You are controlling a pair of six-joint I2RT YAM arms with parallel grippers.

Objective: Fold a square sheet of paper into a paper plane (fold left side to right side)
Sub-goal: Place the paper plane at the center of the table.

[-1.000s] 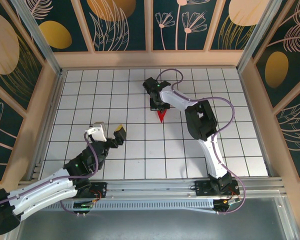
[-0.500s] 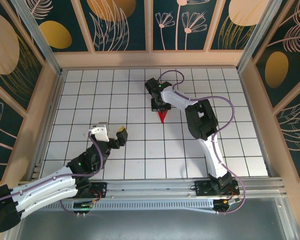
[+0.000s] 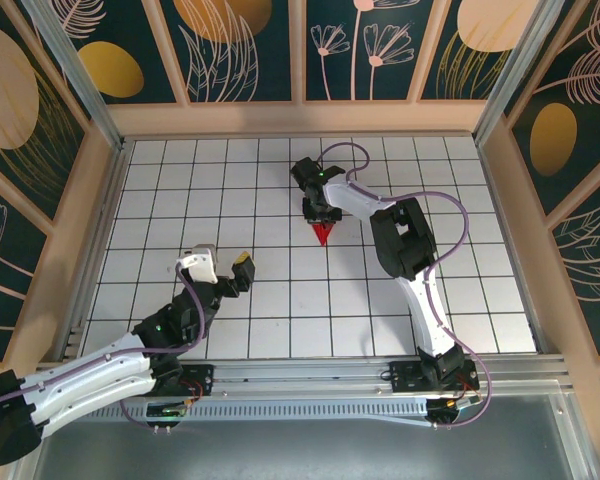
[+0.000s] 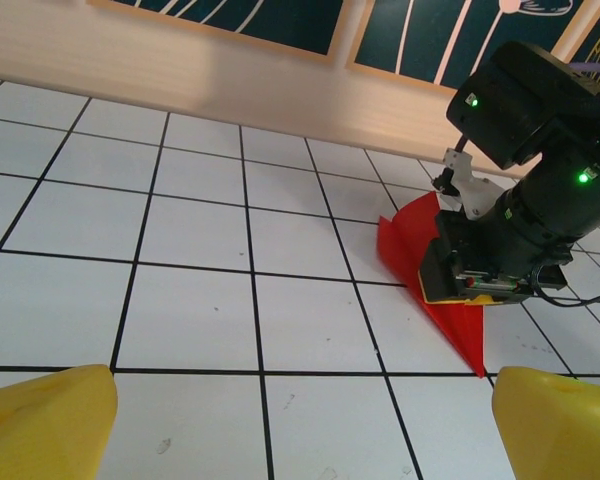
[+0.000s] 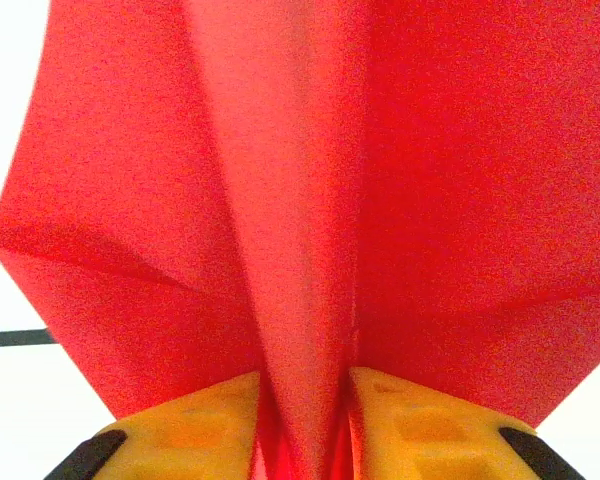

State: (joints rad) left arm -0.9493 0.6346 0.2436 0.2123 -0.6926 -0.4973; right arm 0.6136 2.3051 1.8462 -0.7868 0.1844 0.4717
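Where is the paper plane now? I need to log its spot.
In the top view the paper plane lies on the table's far centre, under the right gripper, whose fingers straddle its centre crease.

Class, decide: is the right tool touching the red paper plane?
Touching. The right wrist view shows the right tool with its yellow fingers pressed against both sides of the red paper plane's centre ridge.

I log paper plane (image 3: 323, 234) | bright red, folded to slim dart (image 4: 435, 290) | centre ridge raised (image 5: 290, 250) | on white grid table, mid-far area.
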